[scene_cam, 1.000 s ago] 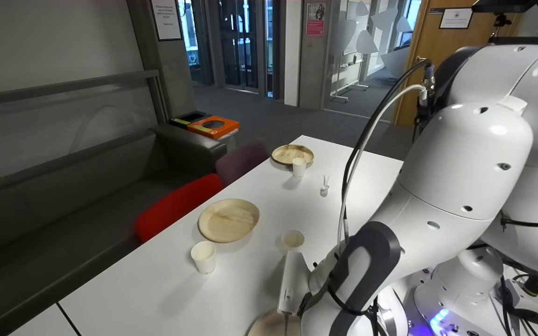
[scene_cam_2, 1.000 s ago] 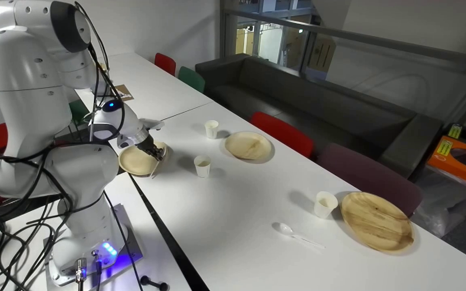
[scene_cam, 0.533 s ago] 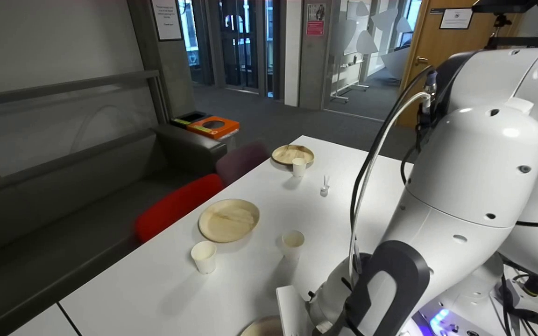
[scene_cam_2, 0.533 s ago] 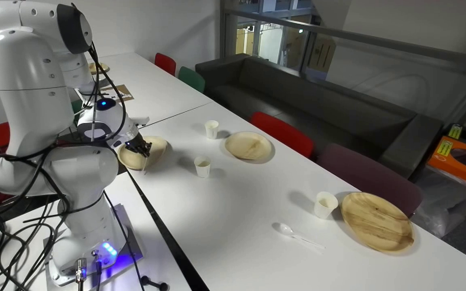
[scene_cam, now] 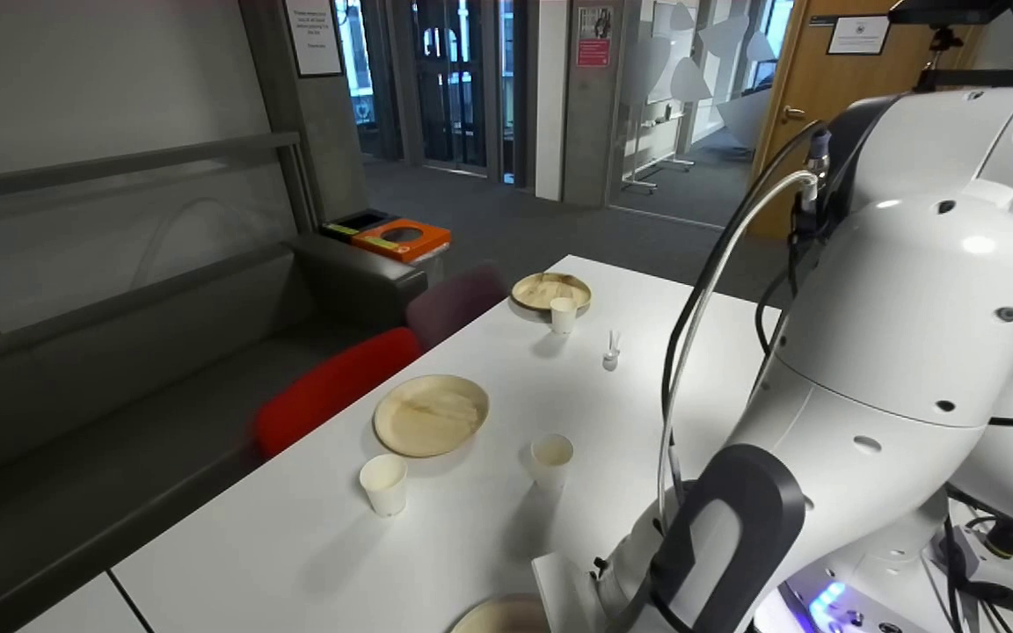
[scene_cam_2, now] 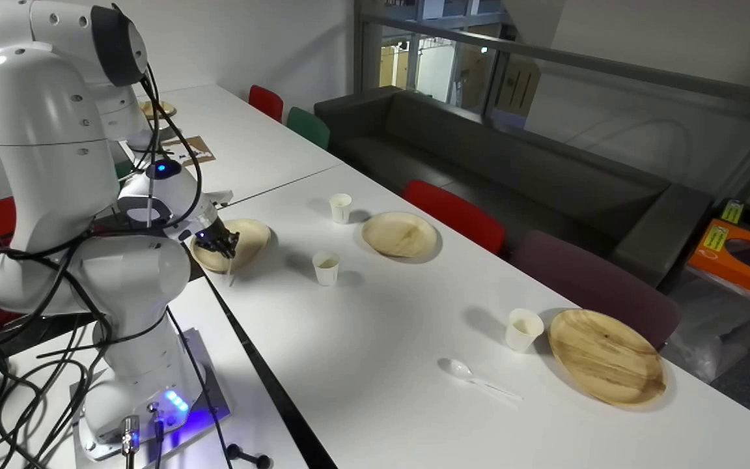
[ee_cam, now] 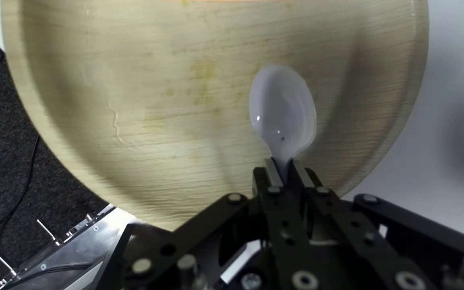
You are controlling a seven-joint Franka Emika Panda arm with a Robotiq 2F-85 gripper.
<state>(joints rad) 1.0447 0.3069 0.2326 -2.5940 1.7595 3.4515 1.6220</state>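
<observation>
The gripper point(ee_cam: 284, 168) pinches a white plastic spoon point(ee_cam: 283, 112) at its narrow neck, its bowl over the wood-grained plate point(ee_cam: 135, 100), contact unclear. The spoon seems light, slick and slightly springy; its neck likely gives a surer hold than its bowl.

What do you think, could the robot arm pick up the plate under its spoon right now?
Probably not yet: the gripper is closed on a white spoon over the plate, so it would likely have to let go first. Much of the plate is uncovered, though.
</observation>
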